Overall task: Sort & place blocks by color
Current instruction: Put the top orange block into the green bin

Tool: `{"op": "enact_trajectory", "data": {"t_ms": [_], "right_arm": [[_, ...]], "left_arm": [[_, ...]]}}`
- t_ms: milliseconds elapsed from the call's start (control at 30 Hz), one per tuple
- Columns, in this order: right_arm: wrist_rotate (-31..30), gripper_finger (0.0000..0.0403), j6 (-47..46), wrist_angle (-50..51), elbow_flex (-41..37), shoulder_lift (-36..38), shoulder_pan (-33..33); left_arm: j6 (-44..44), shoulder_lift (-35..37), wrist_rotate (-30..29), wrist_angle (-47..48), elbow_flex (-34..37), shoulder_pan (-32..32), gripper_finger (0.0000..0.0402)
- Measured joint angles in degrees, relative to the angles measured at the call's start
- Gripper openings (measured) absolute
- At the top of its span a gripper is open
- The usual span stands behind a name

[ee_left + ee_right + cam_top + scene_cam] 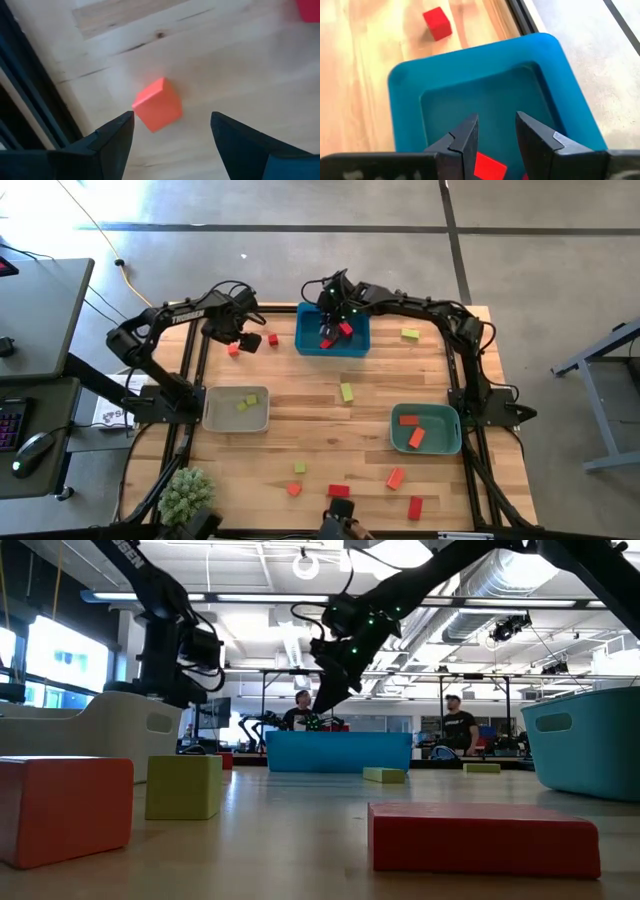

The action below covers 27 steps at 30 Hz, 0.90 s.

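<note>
My left gripper (240,338) (172,122) hangs open near the table's far left, fingers pointing down. They stand on either side of an orange-red cube block (157,105) (233,349) that rests on the wood, without touching it. A red cube (272,339) (437,23) lies just right of it. My right gripper (333,323) (495,132) hovers over the blue tray (358,340) (410,95), open by a narrow gap with nothing between its fingertips. A red block (490,167) shows below that gap, on the tray's floor as far as I can tell.
A beige tray (212,418) at the left holds yellow-green blocks. A teal tray (452,442) at the right holds orange-red blocks. Loose yellow-green blocks (346,392) (410,333), red (338,491) and orange-red blocks (395,478) lie scattered. A plant ball (187,495) sits near left.
</note>
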State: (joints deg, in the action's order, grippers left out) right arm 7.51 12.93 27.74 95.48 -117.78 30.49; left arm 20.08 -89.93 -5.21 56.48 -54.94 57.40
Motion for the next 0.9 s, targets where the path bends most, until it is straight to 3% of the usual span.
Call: {"op": "enact_trajectory", "data": {"t_ms": [900], "right_arm": [[-0.33,0.0119,0.66,-0.19,0.00,0.00,-1.63]], "left_arm": [[5.69,-6.15,-4.92,-1.73,0.00,-1.31,0.0255]]}}
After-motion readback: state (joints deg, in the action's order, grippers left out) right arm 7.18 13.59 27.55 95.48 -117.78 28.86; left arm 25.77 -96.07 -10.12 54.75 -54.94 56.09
